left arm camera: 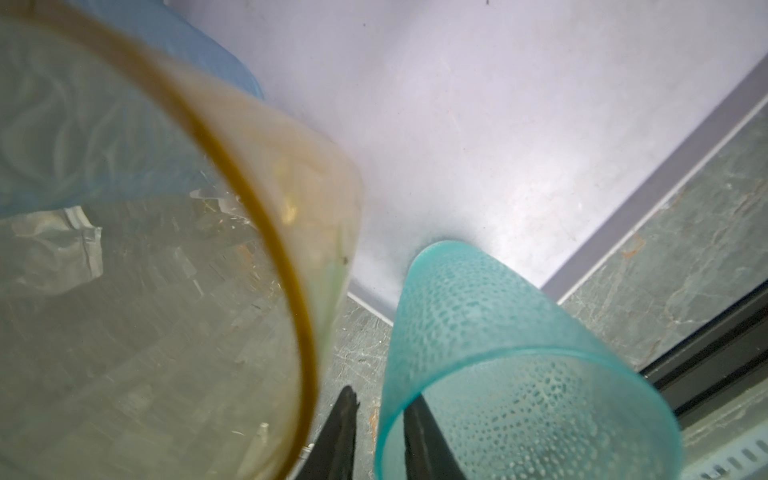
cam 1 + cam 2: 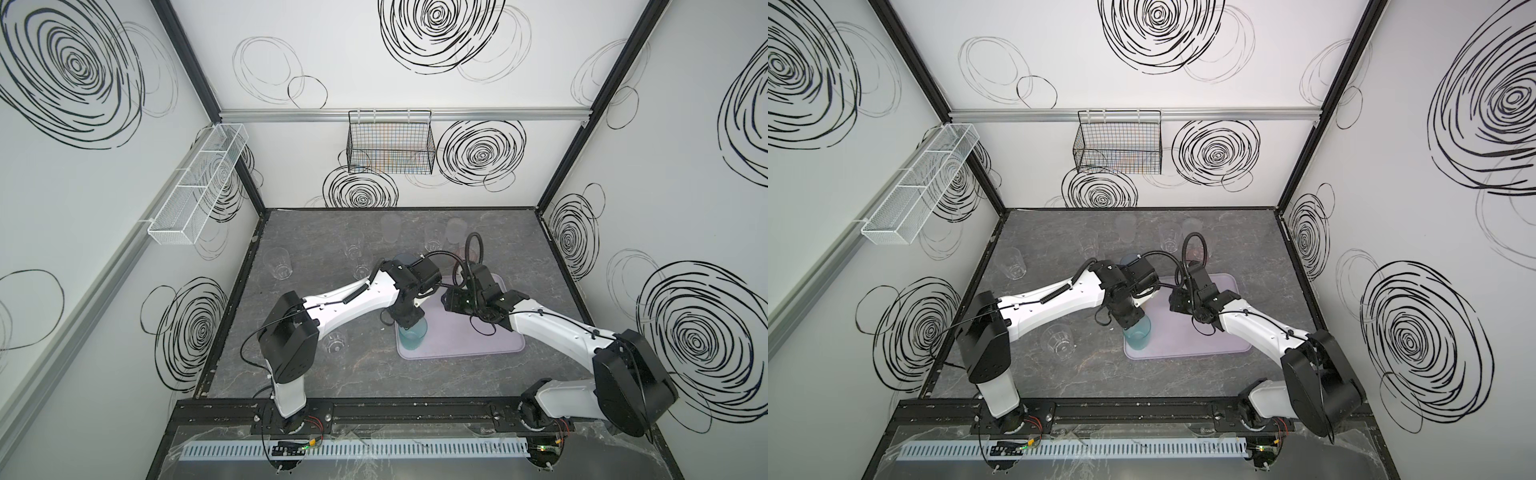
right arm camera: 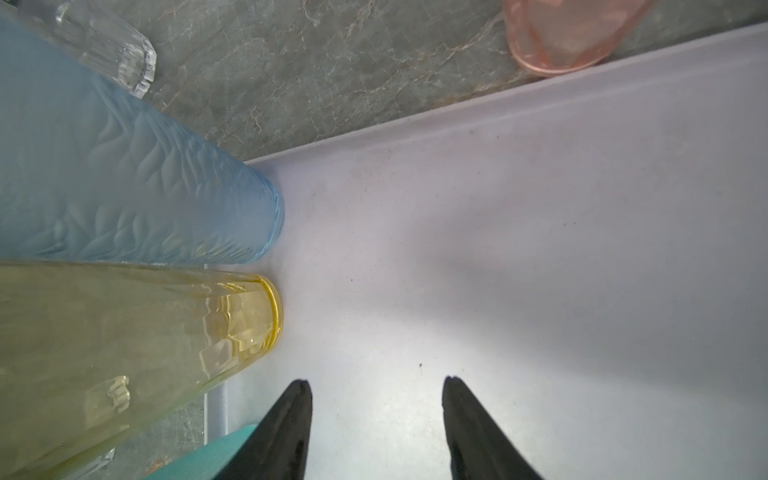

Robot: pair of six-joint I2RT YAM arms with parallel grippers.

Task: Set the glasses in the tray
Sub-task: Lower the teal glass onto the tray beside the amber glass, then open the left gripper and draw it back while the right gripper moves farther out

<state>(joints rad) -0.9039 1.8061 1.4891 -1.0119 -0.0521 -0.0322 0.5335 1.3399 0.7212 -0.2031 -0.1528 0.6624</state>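
teal glass (image 1: 490, 316) stands in the tray (image 1: 519, 124) corner. its wall is between the narrowly parted jaws of the left gripper (image 1: 382, 395), with the outer finger just clear of it. right gripper (image 3: 376, 380) hangs open and empty over bare tray, with the amber glass (image 3: 174, 328) and blue glass (image 3: 137, 187) standing just beside it.

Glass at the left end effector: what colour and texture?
The glass is teal with a fine dotted texture; clearest in the left wrist view.

Three glasses (image 3: 137, 199), seemingly, in tray (image 3: 540, 249)
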